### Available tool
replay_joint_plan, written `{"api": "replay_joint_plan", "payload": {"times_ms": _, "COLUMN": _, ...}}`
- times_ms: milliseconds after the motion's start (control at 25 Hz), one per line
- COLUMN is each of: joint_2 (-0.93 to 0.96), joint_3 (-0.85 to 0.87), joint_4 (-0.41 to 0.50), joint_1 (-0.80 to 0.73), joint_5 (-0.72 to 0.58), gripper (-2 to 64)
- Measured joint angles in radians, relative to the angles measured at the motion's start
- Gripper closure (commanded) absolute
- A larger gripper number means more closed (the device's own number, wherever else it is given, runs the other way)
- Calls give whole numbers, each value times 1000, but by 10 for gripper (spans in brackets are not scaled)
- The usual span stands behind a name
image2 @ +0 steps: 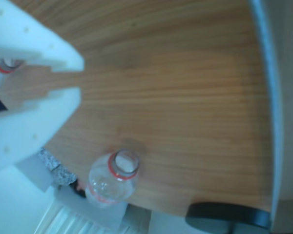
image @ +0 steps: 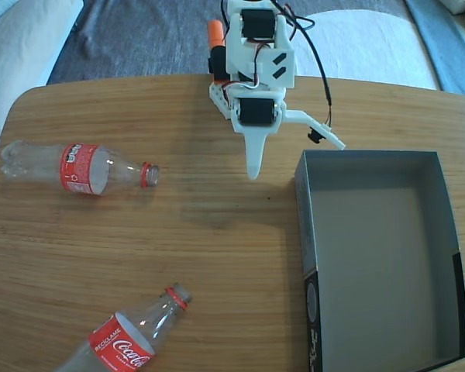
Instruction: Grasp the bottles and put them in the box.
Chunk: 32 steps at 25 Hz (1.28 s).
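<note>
White printed plastic makes up the arm [image: 252, 58], with black motor blocks [image: 257, 111] set into it. An orange piece [image: 215, 35] shows on its left in the fixed view. Thin black cables [image: 316, 58] loop down its right side. The fingers [image: 254, 159] are white, long and tapering, the bracket beside them carrying a small black part.

There were two plastic bottles, one [image: 84, 169] lying at the left and another [image: 132, 337] near the front edge, and one box [image: 380, 260].
</note>
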Motion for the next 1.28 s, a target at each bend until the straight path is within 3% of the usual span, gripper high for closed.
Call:
{"api": "replay_joint_plan", "payload": {"times_ms": 320, "joint_2": -66, "joint_3": -86, "joint_4": 11, "joint_1": 17, "joint_5": 0, "gripper": 614}}
{"api": "replay_joint_plan", "payload": {"times_ms": 480, "joint_2": -255, "joint_3": -221, "joint_4": 11, "joint_1": 58, "joint_5": 0, "gripper": 614}}
{"api": "replay_joint_plan", "payload": {"times_ms": 760, "joint_2": -726, "joint_3": -603, "joint_4": 11, "joint_1": 147, "joint_5": 0, "gripper": 612}}
{"api": "replay_joint_plan", "payload": {"times_ms": 840, "joint_2": -838, "joint_3": -710, "joint_4": 11, "joint_1": 179, "joint_5": -18, "gripper": 584}}
{"api": "replay_joint_plan", "payload": {"times_ms": 1040, "joint_2": -1022, "joint_3": -881, "joint_4": 80, "joint_1": 216, "joint_5": -267, "gripper": 479}}
{"api": "replay_joint_plan", "payload": {"times_ms": 1280, "joint_2": -1164, "joint_3": -991, "joint_4": 173, "joint_1": 229, "joint_5": -580, "gripper": 470}}
